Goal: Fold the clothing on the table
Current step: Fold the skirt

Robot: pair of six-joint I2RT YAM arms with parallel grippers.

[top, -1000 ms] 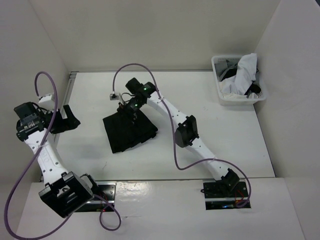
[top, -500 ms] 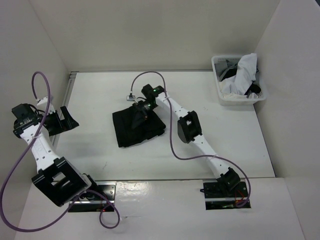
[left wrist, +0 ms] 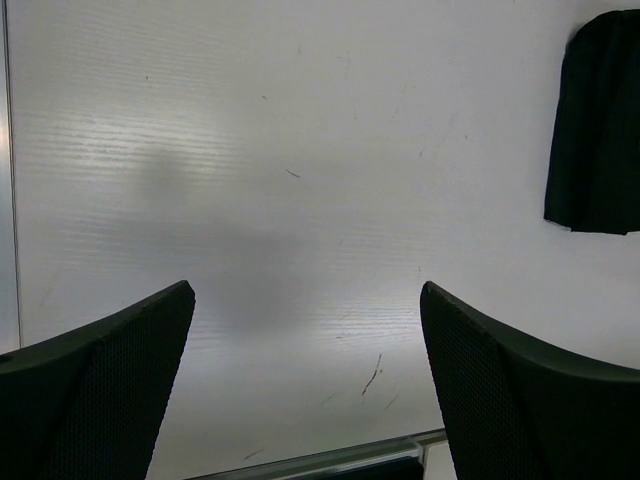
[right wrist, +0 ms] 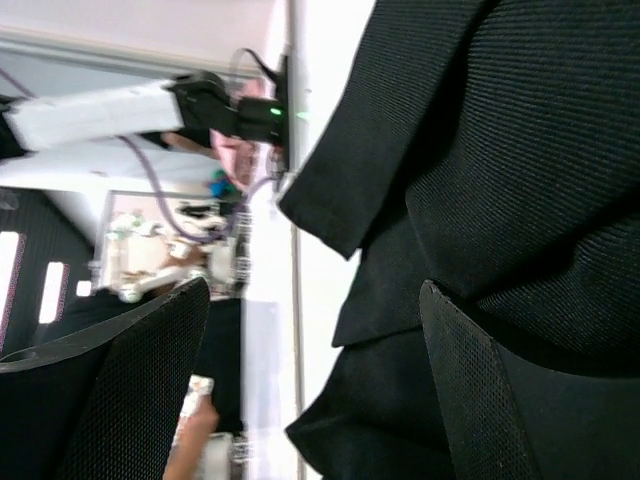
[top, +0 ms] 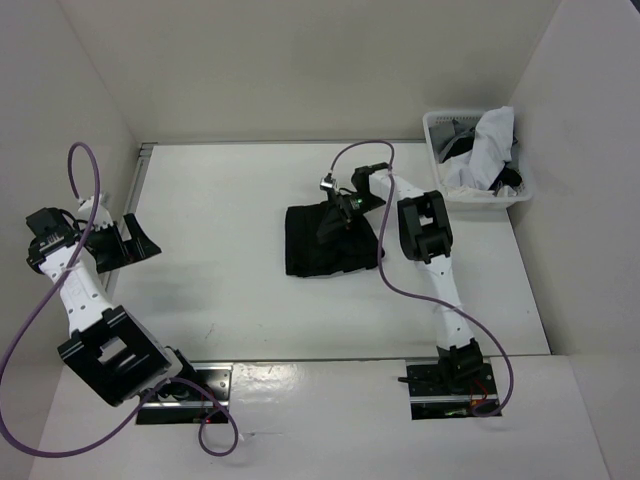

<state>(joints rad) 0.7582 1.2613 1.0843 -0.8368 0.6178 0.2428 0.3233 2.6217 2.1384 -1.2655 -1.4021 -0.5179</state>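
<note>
White walls close in on three sides of a broad white desk (top: 220,290), seen from above. At the far left, the left arm hangs near the desk's left edge. Its fingers (left wrist: 100,400) are released and spread wide over bare desktop, grasping nothing. The left wrist view shows a thin metal edge rail (left wrist: 330,462) just below them and a few faint scuffs on the surface.

Well apart from that arm, a little right of the desk's middle, the black pleated skirt (top: 320,245) lies flat on the desk, gathered into a compact, roughly rectangular bundle. The right arm reaches from its base at the near edge to the skirt's far right corner. Its fingers (right wrist: 110,390) stand parted over the fabric. In the right wrist view, overlapping layers of finely ribbed black cloth lie at and beyond the right finger, with nothing pinched. Whether the tips press on the cloth cannot be told.

At the far right corner, a white lattice plastic basket (top: 470,201) sits against the wall, heaped with white and grey garments (top: 488,145).
</note>
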